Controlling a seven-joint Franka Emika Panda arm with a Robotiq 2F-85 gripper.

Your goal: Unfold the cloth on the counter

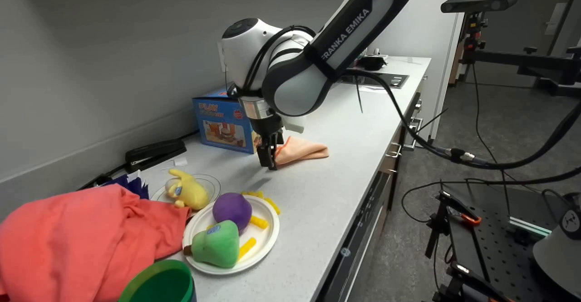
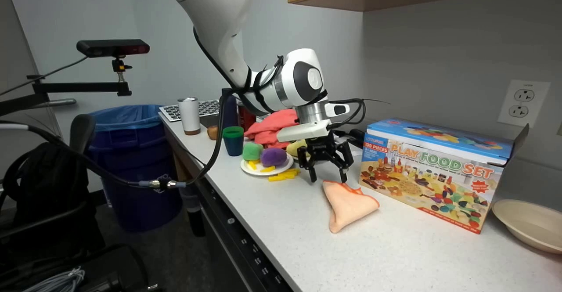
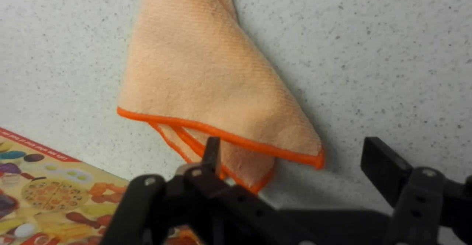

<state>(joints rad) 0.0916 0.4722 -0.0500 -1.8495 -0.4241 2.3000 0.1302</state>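
The peach cloth with an orange hem lies folded over on the pale counter [image 1: 299, 229]. It shows in both exterior views [image 1: 303, 151] [image 2: 349, 204] and in the wrist view [image 3: 199, 72]. In the wrist view its orange-edged flap has a corner pointing right, with lower layers showing under the hem. My gripper [image 1: 268, 165] is open and empty, pointing down at the hem side of the cloth. In an exterior view its fingers [image 2: 328, 178] are spread wide. In the wrist view the flap's corner lies between the fingertips [image 3: 292, 145]; the left finger overlaps the lower layers. Contact cannot be told.
A play food set box [image 2: 432, 182] stands close beside the cloth, against the wall side. A white plate [image 1: 271, 243] with plush food, a coral cloth [image 1: 86, 243] and a green cup [image 1: 159, 284] stand farther along. A beige bowl [image 2: 531, 224] sits past the box.
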